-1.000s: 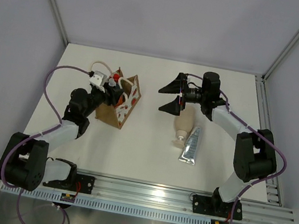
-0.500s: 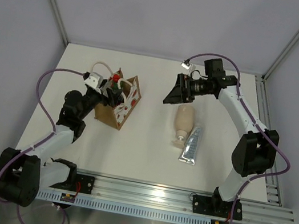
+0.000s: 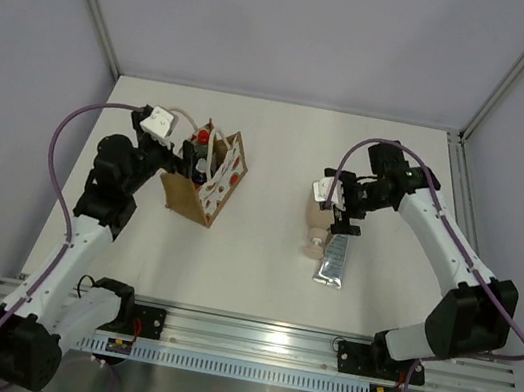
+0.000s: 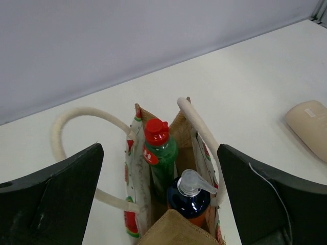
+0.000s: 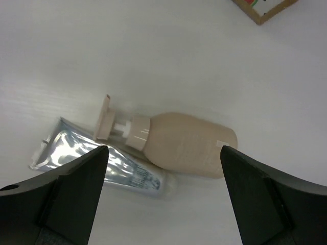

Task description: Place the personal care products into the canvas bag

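1. Canvas bag [image 3: 206, 181]: stood upright on the counter [image 3: 260, 267], toward 9 o'clock in the overhead view. Its mouth is open and its white rope handles [image 4: 76, 120] are splayed outward.
2. Contents of the bag, listed from the left wrist view: a green bottle with red cap [image 4: 159, 148], upright. A pump bottle [image 4: 191, 201], dark blue at the shoulder with orange below, is just beside it at its 5 o'clock.
3. Left pincer [image 4: 160, 145]: its jaws are spread wide and nothing is held. It is poised above the bag mouth. A second ago it was pressed in at the mouth; it has since been drawn back toward 9 o'clock. The delivery on this side is judged finished.
4. Beige pump bottle [image 5: 184, 145]: laid on its side on the counter, well apart from the bag at the bag's 3 o'clock. Its pump head is turned toward 6 o'clock in the overhead view.
5. Silver squeeze tube [image 5: 107, 161]: laid flat at the beige bottle's 5 o'clock, touching it near the neck.
6. Right pincer [image 5: 163, 148]: spread open and empty, with one finger seen to each side of the beige bottle. A second ago it was held off at the bottle's 11 o'clock, turned sideways. It has since been swung round and brought over the bottle.
7. Assessment: two products are counted in and two remain out. The beige bottle is judged next for pickup, and the touching tube may be dragged along.
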